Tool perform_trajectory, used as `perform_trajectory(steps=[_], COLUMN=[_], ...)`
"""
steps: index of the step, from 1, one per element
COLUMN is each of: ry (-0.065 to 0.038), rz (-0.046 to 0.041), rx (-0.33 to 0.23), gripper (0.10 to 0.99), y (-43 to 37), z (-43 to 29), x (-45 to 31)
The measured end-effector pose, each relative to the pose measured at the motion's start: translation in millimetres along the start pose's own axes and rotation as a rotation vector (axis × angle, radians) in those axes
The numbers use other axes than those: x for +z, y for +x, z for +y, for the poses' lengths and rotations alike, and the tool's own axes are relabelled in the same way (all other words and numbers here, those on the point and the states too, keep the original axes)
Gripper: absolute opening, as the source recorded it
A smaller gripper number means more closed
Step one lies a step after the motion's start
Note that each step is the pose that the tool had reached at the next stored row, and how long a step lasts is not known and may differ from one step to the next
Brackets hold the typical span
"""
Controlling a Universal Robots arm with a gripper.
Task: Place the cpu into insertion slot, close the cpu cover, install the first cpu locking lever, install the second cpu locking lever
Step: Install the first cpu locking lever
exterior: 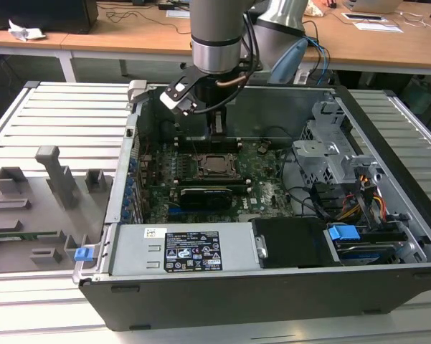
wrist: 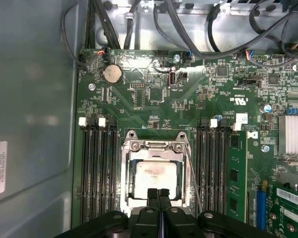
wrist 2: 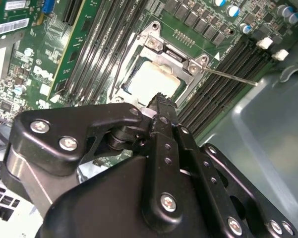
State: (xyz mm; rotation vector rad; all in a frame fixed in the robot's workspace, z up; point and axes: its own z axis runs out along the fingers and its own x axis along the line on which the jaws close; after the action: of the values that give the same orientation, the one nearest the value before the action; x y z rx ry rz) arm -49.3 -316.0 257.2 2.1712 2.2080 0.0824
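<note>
**Arm pose.** The arm [exterior: 215, 36] is lowered vertically into the open computer case [exterior: 394, 154]. The gripper [exterior: 219, 130] is pointed straight down at the green circuit board [wrist: 139, 99].

**Surroundings.** In the exterior view, a black card [exterior: 208, 193] is mounted just in front of the socket area. A metal drive cage [exterior: 330, 154] is located to the exterior view's right. Long black memory slots [wrist: 96, 168] are arranged on both sides of the insertion slot [wrist: 131, 183], and cables [wrist: 178, 25] are routed along the board's far edge. A thin lever rod [wrist 2: 233, 78] is seen projecting from the socket corner across the memory slots.

**Tool and task parts.** The fingers are brought together, and nothing is seen held between them. The gripper [wrist: 158, 194] is positioned at the near edge of the cpu cover [wrist: 156, 147]. Contact cannot be confirmed. The cpu [wrist: 156, 176] is seated in the insertion slot. The cover frame is laid down around it, and the silver top is exposed through the window.
</note>
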Motion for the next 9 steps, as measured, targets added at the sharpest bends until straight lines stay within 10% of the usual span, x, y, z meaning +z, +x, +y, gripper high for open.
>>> perform_trajectory(steps=[9], ry=[0.0], rz=[-0.0041], rx=[0.0], gripper=[0.106], y=[0.1], z=[0.9], x=[-12.0])
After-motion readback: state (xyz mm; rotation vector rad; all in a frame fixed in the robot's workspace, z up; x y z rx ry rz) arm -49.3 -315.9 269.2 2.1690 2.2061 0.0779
